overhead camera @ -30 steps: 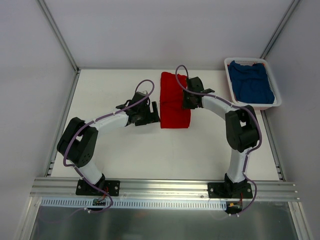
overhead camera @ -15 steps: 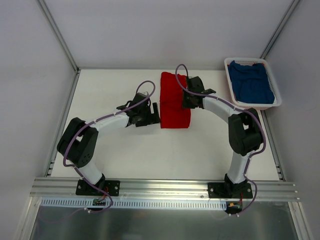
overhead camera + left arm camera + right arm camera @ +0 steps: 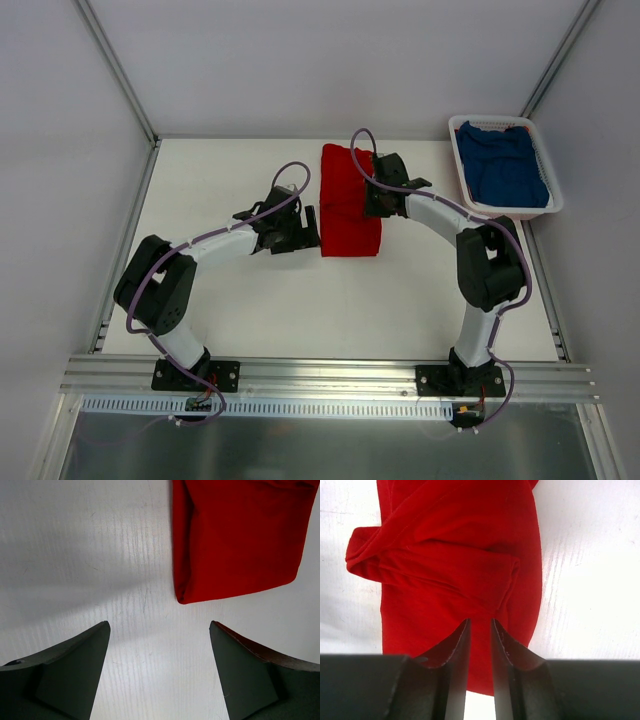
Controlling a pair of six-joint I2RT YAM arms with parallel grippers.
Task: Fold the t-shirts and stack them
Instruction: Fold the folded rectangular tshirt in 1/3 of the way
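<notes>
Left pincer [image 3: 160, 626]: spread wide, empty, red t-shirt [image 3: 350, 200] just beside at its 3 o'clock. Right pincer [image 3: 480, 622]: slit-narrow, already over that shirt's 2 o'clock edge; grip unclear. Shirt's long axis 12-to-6, mid-desk [image 3: 300, 300]. Blue t-shirt [image 3: 505, 168]: in basket [image 3: 460, 150].

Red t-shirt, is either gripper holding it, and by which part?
Left gripper is open, holding nothing. Right gripper has its jaws nearly closed at a fold in the red t-shirt; whether it pinches cloth cannot be told.
</notes>
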